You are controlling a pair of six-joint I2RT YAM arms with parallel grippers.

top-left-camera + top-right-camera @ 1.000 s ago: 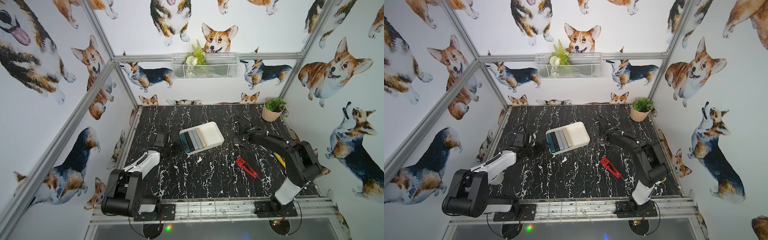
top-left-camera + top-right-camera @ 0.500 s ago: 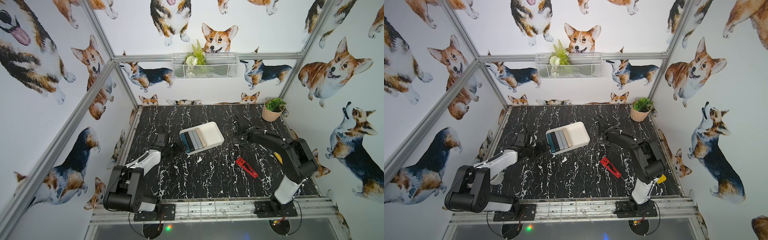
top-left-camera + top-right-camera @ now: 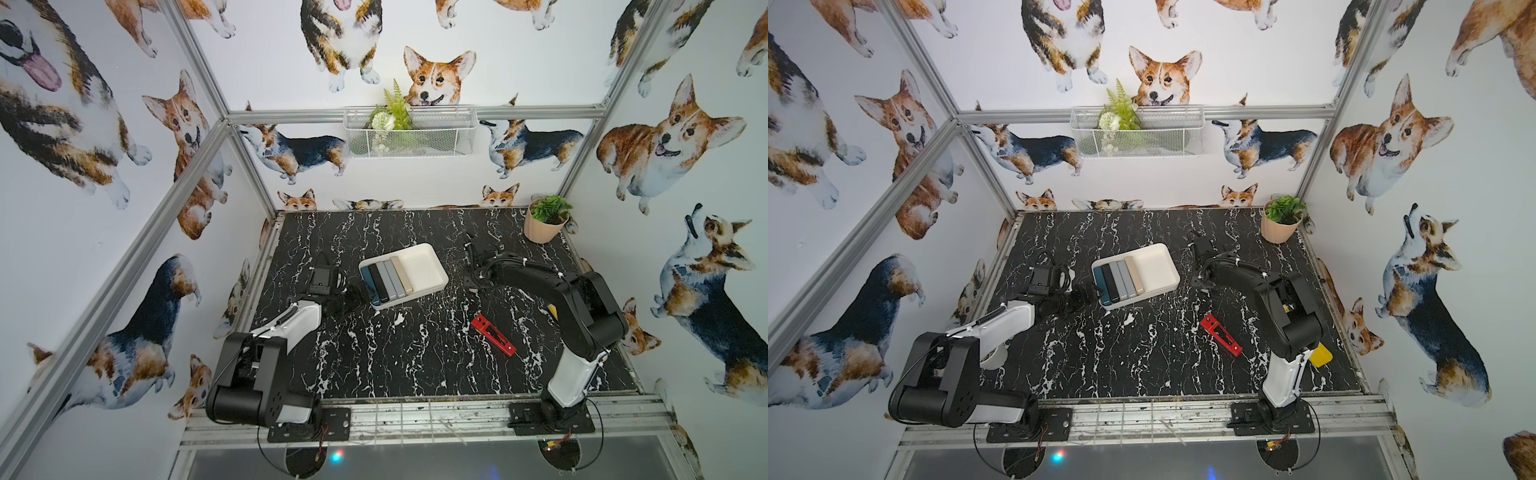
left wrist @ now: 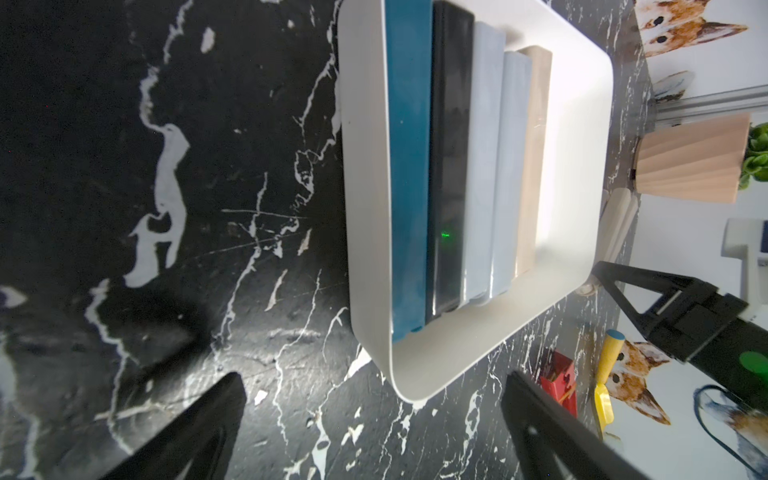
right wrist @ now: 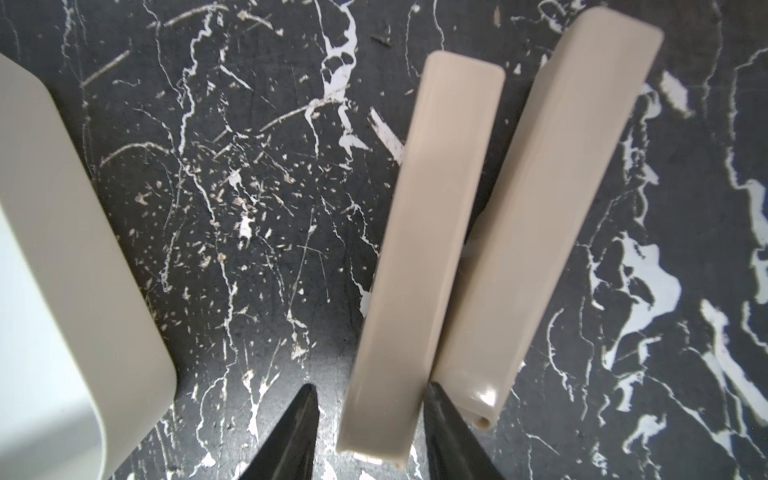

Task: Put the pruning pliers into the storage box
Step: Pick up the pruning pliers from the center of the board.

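The white storage box (image 3: 422, 268) (image 3: 1156, 266) stands mid-table with teal, black, two grey and one beige pruning pliers (image 3: 386, 280) side by side in its left half. A red one (image 3: 493, 335) (image 3: 1221, 335) lies front right. In the right wrist view two beige ones (image 5: 432, 228) (image 5: 552, 199) lie side by side on the table next to the box (image 5: 62, 249). My right gripper (image 5: 371, 386) (image 3: 473, 280) straddles the nearer beige one: one finger touches it, the other stands a gap away. My left gripper (image 4: 374, 374) (image 3: 353, 295) is open at the box's left corner.
A yellow shovel (image 3: 1320, 356) lies by the right arm's base. A potted plant (image 3: 544, 226) stands at the back right corner. A white wire basket (image 3: 409, 133) hangs on the back wall. The right gripper's finger (image 4: 623, 286) shows past the box in the left wrist view.
The right arm's elbow has swung a little while its gripper stayed low by the box's right side. The left arm has barely moved.
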